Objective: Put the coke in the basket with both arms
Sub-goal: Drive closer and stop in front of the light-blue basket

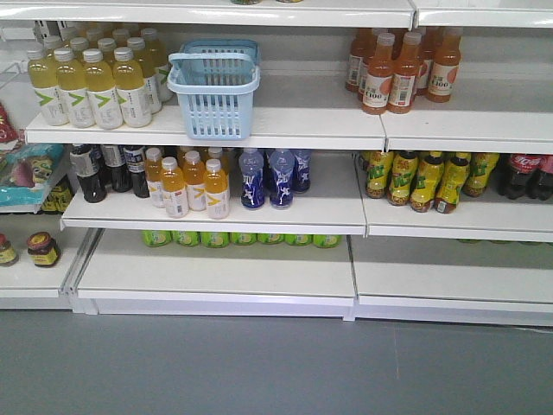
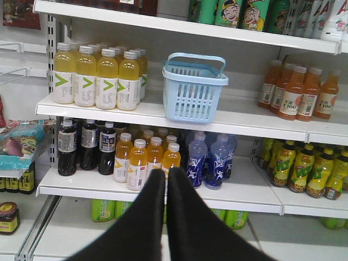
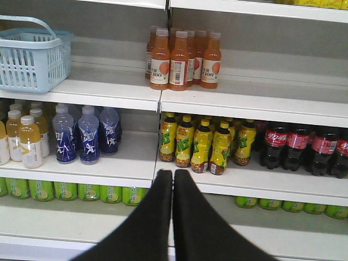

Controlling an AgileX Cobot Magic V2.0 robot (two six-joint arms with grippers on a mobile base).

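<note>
Nearest in the wrist views, the black wedge-shaped left gripper (image 2: 166, 182) and the matching black right gripper (image 3: 173, 182) each have both fingers pressed together, with only a thin seam between them and nothing held. In the front view a smooth grey floor (image 1: 259, 367) runs up to white metal shop shelving (image 1: 302, 130), whose stepped tiers are stocked with drinks. On the upper tier in that view stands the light blue plastic shopping basket (image 1: 213, 86), rectangular and upright, with vertical slotted sides, a thick rim and a flat handle arched above it. Pale yellow drink bottles (image 1: 91, 86) stand just beside it on the left and orange juice bottles (image 1: 402, 69) well apart on the right. The dark cola bottles (image 3: 288, 144) with red labels stand one tier lower at the far right, just beside yellow-green bottles (image 3: 201, 144), well apart from the basket.
</note>
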